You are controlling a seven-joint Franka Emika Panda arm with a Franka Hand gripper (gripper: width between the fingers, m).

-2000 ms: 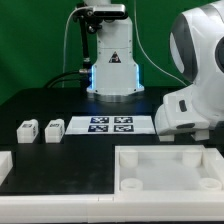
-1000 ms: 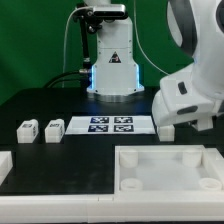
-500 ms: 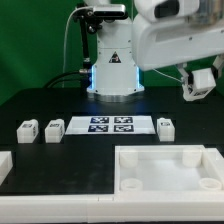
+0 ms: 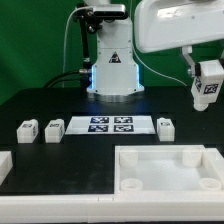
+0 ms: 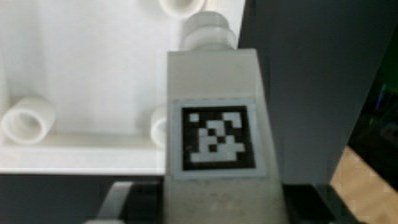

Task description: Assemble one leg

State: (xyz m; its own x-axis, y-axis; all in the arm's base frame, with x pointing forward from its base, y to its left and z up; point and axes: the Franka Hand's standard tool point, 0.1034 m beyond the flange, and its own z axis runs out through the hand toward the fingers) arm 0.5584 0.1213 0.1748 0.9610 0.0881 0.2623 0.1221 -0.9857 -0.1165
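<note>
The jaws are clamped on one leg [image 4: 208, 84], high above the counter [image 4: 60, 100]; the white tray [image 4: 165, 151] has round posts [image 4: 128, 185] inside its corners.

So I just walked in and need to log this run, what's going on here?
The arm's gripper is shut on one leg and holds it in the air at the exterior view's right. Three spare legs lie on the black table: two at the exterior view's left of the marker board, one at its right end. The tray-like part sits in front, and the held leg is not yet fitted to it.
</note>
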